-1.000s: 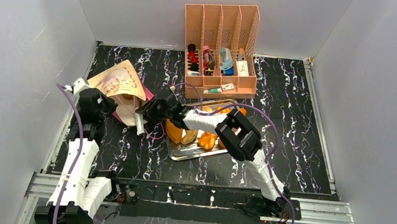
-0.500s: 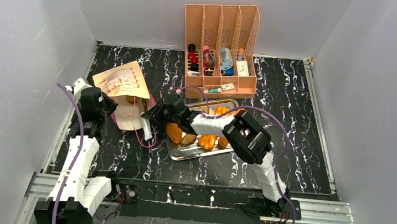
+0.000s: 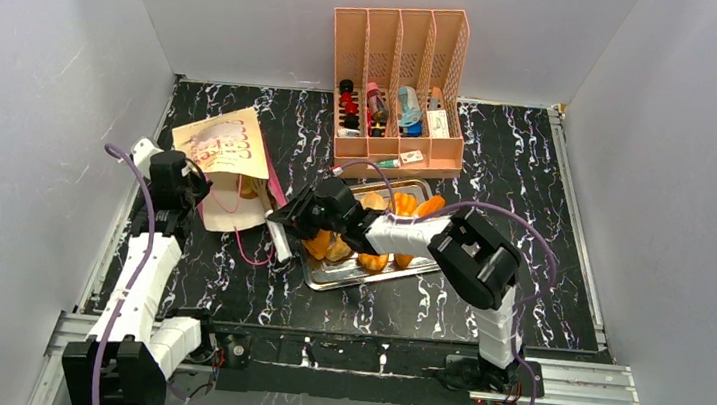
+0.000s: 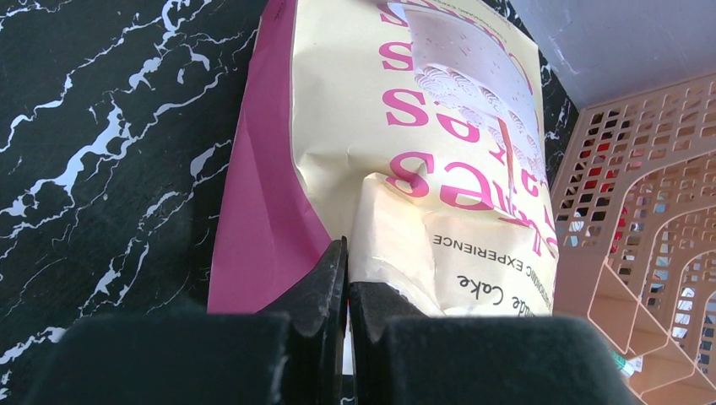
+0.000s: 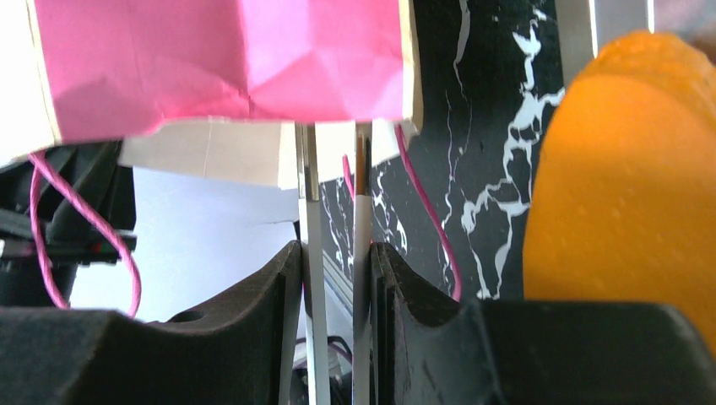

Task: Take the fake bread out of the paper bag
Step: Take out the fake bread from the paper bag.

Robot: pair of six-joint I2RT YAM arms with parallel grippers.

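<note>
My left gripper [image 4: 344,257] is pressed together on a fold of the bag [image 4: 439,118], and the cream paper creases right at my black fingertips [image 4: 325,283]. My right gripper [image 5: 336,253] is holding a pair of tongs by its two white-grey handles. Above it hangs a crumpled magenta side panel [image 5: 219,59], and a thin pink cord [image 5: 426,211] trails past. Off to the right of my fingers bulges a smooth, rounded orange bread [image 5: 616,186] with finely dimpled skin.

From above, the bag lies at the left of the table [image 3: 532,231], which is flat and black with white marble veins. The lettered cream face tilts up. Its long axis runs from the back-left corner toward the near right, with the mouth turned to the near edge of the table. Something brownish sits at the mouth, too small to name. The tray is shiny steel, shallow and rectangular. It sits just beside the bag and carries several orange and tan bread pieces. Behind it stands a peach slotted plastic organizer [image 3: 402,36] with four upright compartments. Plain pale grey walls [image 3: 36,78] close in three sides.
</note>
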